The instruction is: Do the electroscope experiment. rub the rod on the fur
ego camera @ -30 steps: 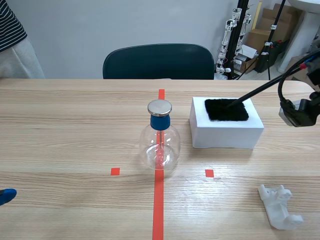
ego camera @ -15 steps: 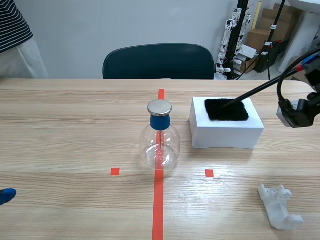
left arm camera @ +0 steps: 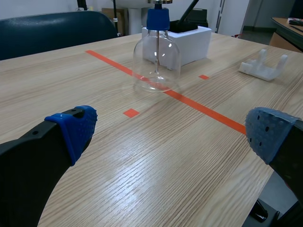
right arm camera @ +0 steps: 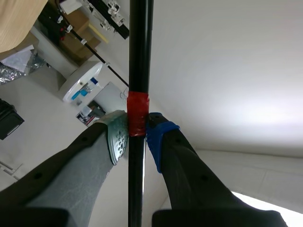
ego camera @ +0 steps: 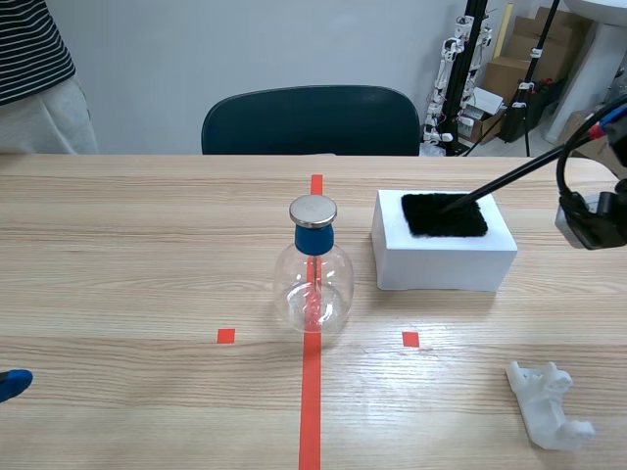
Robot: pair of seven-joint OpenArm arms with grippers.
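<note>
Right pincer tight on rod, tip on fur; flask beside white block; left pincer wide.

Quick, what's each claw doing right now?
Left claw: open, holding nothing.
Right claw: closed on the black rod.

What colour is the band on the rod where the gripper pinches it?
Red tape band on the black rod; clearest in the right wrist view.
</note>
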